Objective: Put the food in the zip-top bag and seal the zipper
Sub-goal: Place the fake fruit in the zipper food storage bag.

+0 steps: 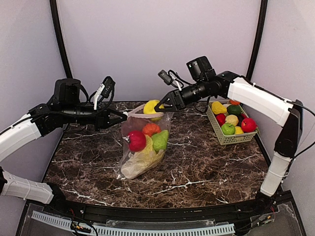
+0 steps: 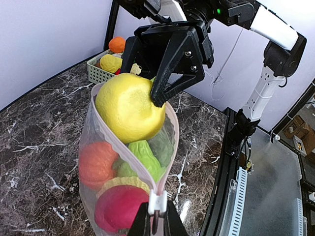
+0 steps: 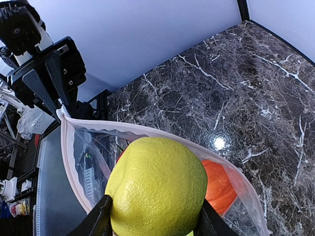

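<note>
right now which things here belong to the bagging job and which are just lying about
Job: zip-top bag, its zipper pinched by the left tool, lemon held at the mouth by the right tool; apple, tomato, pear and cabbage inside.
Lying about: mesh basket, the fruit in it (perhaps next), table.

Robot lab cell: left arm point(image 1: 19, 132) and right arm point(image 1: 258, 98) mounted at a marble-look table point(image 1: 206, 172), plain backdrop panels point(image 1: 147, 39), slotted cable duct point(image 1: 147, 229).
</note>
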`<state>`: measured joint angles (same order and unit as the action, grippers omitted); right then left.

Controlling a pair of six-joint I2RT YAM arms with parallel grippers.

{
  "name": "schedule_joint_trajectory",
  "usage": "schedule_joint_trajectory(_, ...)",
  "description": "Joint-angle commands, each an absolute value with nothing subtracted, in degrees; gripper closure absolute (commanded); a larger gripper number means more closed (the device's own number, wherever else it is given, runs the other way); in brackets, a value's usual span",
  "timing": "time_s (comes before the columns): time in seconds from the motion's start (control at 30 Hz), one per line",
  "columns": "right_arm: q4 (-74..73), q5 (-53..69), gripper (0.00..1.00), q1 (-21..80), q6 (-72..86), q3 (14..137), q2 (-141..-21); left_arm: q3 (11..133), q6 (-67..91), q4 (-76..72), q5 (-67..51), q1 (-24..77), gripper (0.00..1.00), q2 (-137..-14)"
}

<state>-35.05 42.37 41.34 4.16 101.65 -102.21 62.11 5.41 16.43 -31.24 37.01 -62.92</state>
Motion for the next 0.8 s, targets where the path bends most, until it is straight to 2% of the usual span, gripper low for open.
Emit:
schedule_joint_trajectory(0.0, -37.72, 45.15, 0.51, 43.05, 2.23, 103.12, -103.72, 62.34, 5.36, 15.26, -32.74, 37.05, 0.99, -62.79)
schedule_joint_trajectory(0.37, -36.49, 45.25, 0.51, 49.20, 3.28, 109.49, -112.47, 62.48, 5.72, 13.87, -34.10, 37.01, 0.99, -62.97)
schedule_joint_trajectory(0.6, -38.05, 43.01, 0.51, 50.80, 2.38, 106.96, -114.94, 62.34, 5.10, 13.11, -32.06, 37.05, 0.99, -61.89)
schedule_joint_trajectory(0.77, -37.42, 41.23, 0.46, 50.89, 2.72, 105.20, -114.15, 62.41, 5.05, 12.61, -32.07, 37.03, 0.99, -61.76)
